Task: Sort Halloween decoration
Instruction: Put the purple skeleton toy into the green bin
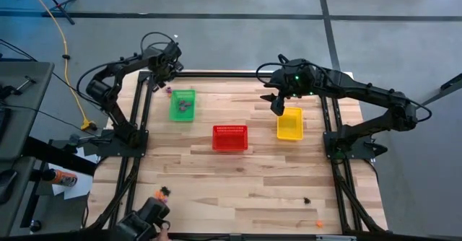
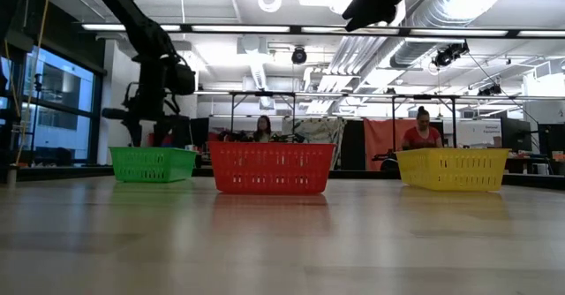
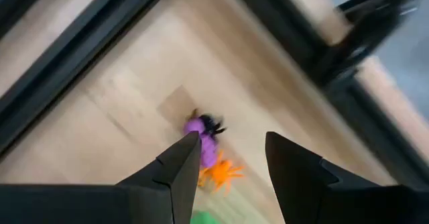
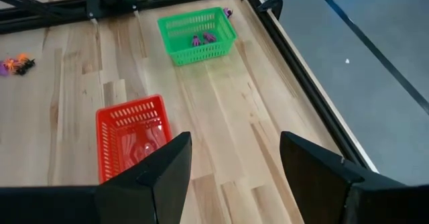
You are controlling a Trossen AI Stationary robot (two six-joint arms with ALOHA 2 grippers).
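From above, the wooden worktop (image 1: 238,176) carries three mesh baskets in a loose row: a green basket (image 1: 182,104) toward the far left, a red basket (image 1: 230,137) in the middle, and a yellow basket (image 1: 289,123) to the right. The left claw (image 1: 163,81) hangs over the far left corner, just beside the green basket, and a small purple trinket (image 1: 169,91) lies on the wood between the claw and the basket. A few dark and purple trinkets (image 1: 183,107) sit inside the green basket. The right claw (image 1: 278,105) hovers at the yellow basket's far left corner. More stray pieces lie well apart along the near edge: a black one (image 1: 307,200) and an orange one (image 1: 319,224) (both too small to make out).

At worktop level, the three baskets stand in a line, green (image 2: 153,163), red (image 2: 271,167), yellow (image 2: 452,169), with two people seated at desks in the room behind.

Through the left wrist camera, the left claw (image 3: 231,160) is open, empty, its fingers straddling a little cluster on the wood: a purple trinket (image 3: 198,127) with a black bit on it, and an orange spidery trinket (image 3: 221,174) just beside it.

The right wrist camera shows the right claw (image 4: 231,160) partly open with nothing between its fingers, the red basket (image 4: 131,133) lying ahead of it; the green basket (image 4: 196,33) beyond holds purple trinkets (image 4: 202,39).
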